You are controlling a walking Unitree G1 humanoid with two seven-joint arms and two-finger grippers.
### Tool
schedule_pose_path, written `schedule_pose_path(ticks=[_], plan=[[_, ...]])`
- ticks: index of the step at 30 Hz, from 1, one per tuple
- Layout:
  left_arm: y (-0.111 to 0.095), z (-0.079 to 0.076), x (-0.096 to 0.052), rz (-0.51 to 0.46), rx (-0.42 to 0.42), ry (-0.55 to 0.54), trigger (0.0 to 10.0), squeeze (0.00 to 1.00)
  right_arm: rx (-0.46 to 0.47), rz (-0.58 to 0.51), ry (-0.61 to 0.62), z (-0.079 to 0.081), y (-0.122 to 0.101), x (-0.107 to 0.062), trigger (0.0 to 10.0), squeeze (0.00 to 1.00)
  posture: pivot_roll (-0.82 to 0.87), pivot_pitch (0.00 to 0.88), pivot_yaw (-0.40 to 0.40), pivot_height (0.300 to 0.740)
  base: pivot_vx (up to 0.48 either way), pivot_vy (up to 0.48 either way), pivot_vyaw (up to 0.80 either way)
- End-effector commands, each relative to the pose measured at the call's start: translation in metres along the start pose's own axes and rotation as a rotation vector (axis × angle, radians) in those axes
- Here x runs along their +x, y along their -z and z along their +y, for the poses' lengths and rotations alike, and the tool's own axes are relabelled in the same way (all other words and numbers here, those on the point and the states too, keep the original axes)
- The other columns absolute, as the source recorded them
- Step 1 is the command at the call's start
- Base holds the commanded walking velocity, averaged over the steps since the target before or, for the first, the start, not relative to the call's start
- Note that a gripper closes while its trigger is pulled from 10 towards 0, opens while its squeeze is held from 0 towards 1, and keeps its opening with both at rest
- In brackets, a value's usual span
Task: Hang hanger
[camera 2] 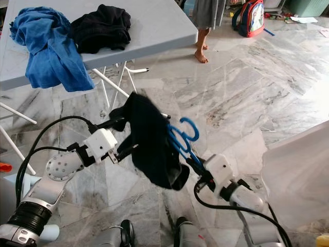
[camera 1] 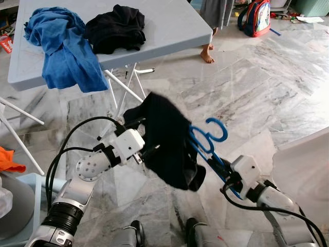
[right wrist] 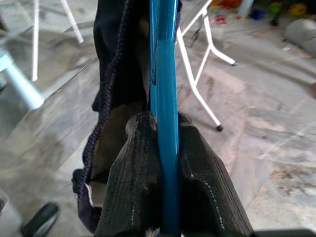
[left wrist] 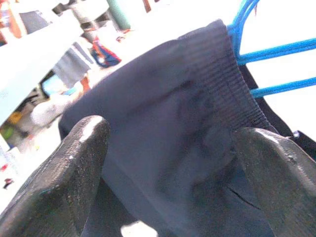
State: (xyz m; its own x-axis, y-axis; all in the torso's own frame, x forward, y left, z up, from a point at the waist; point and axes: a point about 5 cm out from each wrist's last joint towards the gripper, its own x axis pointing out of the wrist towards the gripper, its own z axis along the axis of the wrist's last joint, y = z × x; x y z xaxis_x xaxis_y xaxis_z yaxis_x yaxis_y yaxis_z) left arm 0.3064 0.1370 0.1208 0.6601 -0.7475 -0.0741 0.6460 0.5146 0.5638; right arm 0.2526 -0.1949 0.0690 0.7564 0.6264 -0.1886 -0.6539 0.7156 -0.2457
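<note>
A blue plastic hanger is held high over the marble floor, hook pointing up and to the right. My right gripper is shut on its bar, and the fingers clamp the blue bar. A black garment is draped over the hanger's left end and hangs down in folds. My left gripper is at the garment's left side. Its fingers stand wide apart with the dark cloth between them.
A grey folding table stands ahead with a blue cloth and a black cloth on it. A person's bare legs and a backpack are beyond it. A white sheet-like object is at right, an orange cloth at left.
</note>
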Motion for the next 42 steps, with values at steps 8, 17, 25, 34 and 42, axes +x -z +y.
schedule_pose_path(ticks=[8,17,25,34,42], plan=[[0.007,0.003,-0.009,0.042,0.063,0.08,10.0,1.0,-0.036,0.021,-0.157,0.014,0.009,-0.01,10.0,0.0,-0.11,0.256,0.053,0.74,0.0,0.0,0.0],[0.009,0.015,-0.013,0.061,0.106,0.123,10.0,0.8,-0.025,0.023,-0.255,0.027,0.011,-0.007,10.0,0.0,-0.1,0.261,0.057,0.74,0.0,0.0,0.0],[0.015,-0.001,-0.011,0.078,0.102,0.28,10.0,0.0,-0.066,0.012,-0.339,0.027,0.002,-0.004,10.0,0.0,-0.1,0.263,0.056,0.74,0.0,0.0,0.0],[0.018,-0.009,-0.012,0.083,0.1,0.394,10.0,0.0,-0.093,0.029,-0.414,0.028,0.001,-0.007,10.0,0.0,-0.11,0.26,0.056,0.74,0.0,0.0,0.0],[0.028,-0.011,-0.015,0.14,0.052,0.475,10.0,0.0,-0.099,0.037,-0.513,0.029,-0.003,-0.015,10.0,0.0,-0.11,0.26,0.064,0.74,0.0,0.0,0.0]])
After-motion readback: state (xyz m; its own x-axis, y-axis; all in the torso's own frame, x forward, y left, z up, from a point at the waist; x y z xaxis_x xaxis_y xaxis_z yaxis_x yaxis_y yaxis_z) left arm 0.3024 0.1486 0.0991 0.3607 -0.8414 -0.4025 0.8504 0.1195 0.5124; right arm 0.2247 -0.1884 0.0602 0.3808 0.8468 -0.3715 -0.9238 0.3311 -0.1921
